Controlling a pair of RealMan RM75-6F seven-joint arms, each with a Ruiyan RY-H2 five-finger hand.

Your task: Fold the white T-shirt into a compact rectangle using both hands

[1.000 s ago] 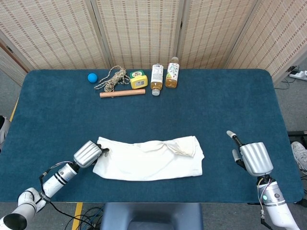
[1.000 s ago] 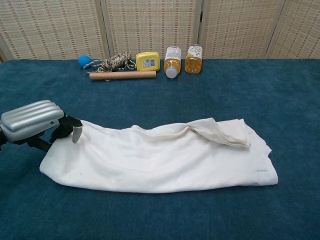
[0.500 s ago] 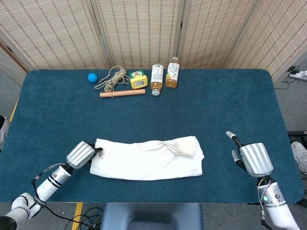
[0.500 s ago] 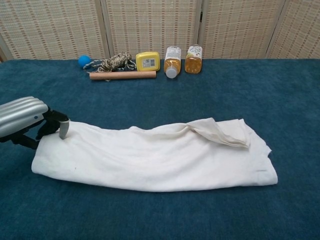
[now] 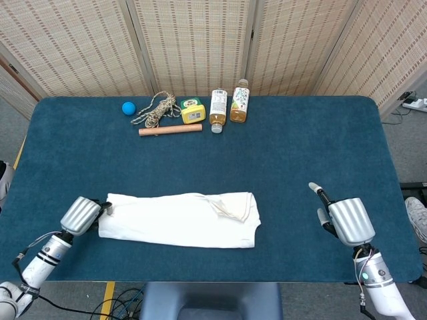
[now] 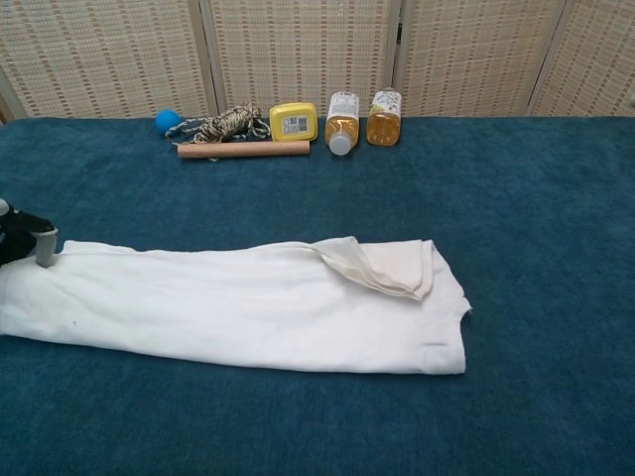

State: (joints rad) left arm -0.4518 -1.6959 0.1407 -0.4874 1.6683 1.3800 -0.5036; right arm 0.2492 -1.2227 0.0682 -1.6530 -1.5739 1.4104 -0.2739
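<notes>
Two hands near the table's front edge, left hand [image 5: 81, 215] pinching the left end of the white T-shirt [image 5: 180, 219] lying as a long band, right hand [image 5: 347, 220] apart, empty, fingers spread, bottles [image 5: 227, 107] far behind

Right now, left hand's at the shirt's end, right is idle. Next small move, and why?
Probably keep pulling the T-shirt to the left with the left hand. The shirt lies as a long strip, the left hand grips only its left end, and the right hand holds nothing, off the cloth.
</notes>
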